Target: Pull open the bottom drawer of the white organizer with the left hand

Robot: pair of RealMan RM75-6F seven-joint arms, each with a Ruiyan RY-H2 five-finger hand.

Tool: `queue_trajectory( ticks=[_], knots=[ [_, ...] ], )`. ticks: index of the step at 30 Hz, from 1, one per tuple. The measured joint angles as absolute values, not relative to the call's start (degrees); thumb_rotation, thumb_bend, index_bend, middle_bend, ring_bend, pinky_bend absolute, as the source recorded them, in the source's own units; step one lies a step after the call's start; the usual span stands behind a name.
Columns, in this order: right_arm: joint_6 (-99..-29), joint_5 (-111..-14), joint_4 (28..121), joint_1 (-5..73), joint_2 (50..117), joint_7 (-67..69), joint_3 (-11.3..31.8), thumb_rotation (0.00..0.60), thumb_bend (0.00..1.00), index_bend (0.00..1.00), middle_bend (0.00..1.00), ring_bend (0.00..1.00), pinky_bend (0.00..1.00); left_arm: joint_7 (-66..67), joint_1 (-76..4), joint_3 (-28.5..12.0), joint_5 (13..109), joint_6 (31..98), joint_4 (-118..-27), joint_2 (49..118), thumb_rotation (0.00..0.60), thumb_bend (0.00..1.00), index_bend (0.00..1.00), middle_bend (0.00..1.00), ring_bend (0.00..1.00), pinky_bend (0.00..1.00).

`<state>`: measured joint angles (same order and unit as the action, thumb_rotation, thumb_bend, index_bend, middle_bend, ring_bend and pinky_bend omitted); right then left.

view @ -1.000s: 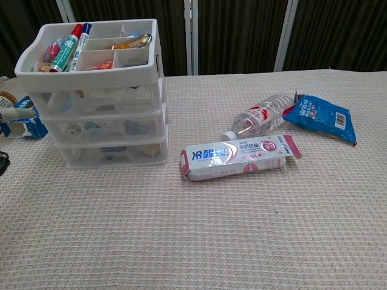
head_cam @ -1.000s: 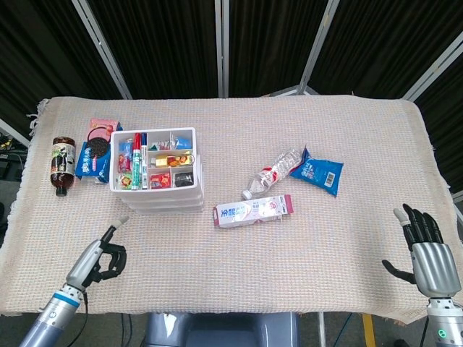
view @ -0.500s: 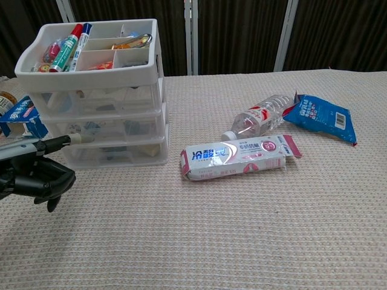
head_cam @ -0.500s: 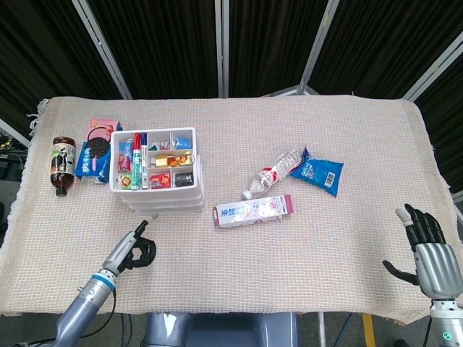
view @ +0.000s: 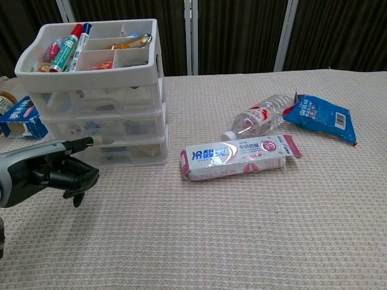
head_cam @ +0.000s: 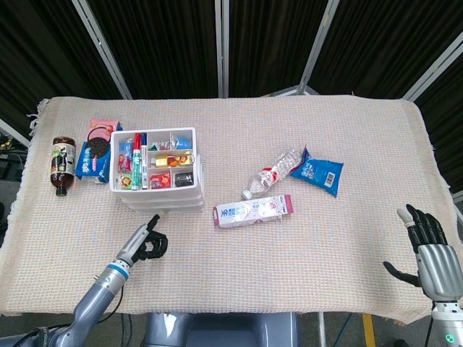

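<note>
The table (head_cam: 347, 246), under a woven cloth, carries everything, and the white organizer (head_cam: 160, 173) sits at about ten o'clock on it: one open tray of pens and small items on top and three drawers stacked beneath, fronts toward the robot. The bottom drawer (view: 118, 152) looks closed, flush with the two above it. The left hand (head_cam: 148, 242) is at about seven o'clock, just in front of that drawer, one finger stretched forward with its tip at or very near the drawer front while the rest are curled in, holding nothing; this pose reads as lining up to hook the front edge, and whether it touches yet I cannot tell. The right hand (head_cam: 432, 259) waits well apart at four o'clock, fingers spread wide and empty, likely parked because the task belongs to the other hand. Loose goods lie clear of the drawer's path: one toothpaste box (head_cam: 253, 210) and one crumpled water bottle (head_cam: 273, 173) near centre, one blue snack bag (head_cam: 317, 171) at three o'clock, and at nine o'clock one dark drink bottle (head_cam: 62, 165) with two snack packs (head_cam: 98, 150) beside the organizer.
</note>
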<state>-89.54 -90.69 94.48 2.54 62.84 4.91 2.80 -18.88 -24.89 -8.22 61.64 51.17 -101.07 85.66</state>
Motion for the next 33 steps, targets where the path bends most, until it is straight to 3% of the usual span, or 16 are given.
queue_trajectory(
  ticks=[18,33],
  knots=[
    [-89.3,-91.3,94.5,2.6,63.0,5.0,2.4,0.6,0.06,0.0,0.0,0.0,0.0,-16.4,-27.2,-10.0,57.9,50.2,-97.9,88.7,0.6,0.65,0.0,0.76,0.78,0.61],
    [-88.8,-91.2,94.3,2.8,63.4,4.3,2.4,0.6,0.06,0.0,0.0,0.0,0.0,-21.7,-28.0,-11.4,59.0,46.6,-96.4,89.0,0.6,0.65,0.0,0.76,0.78,0.61]
  ],
)
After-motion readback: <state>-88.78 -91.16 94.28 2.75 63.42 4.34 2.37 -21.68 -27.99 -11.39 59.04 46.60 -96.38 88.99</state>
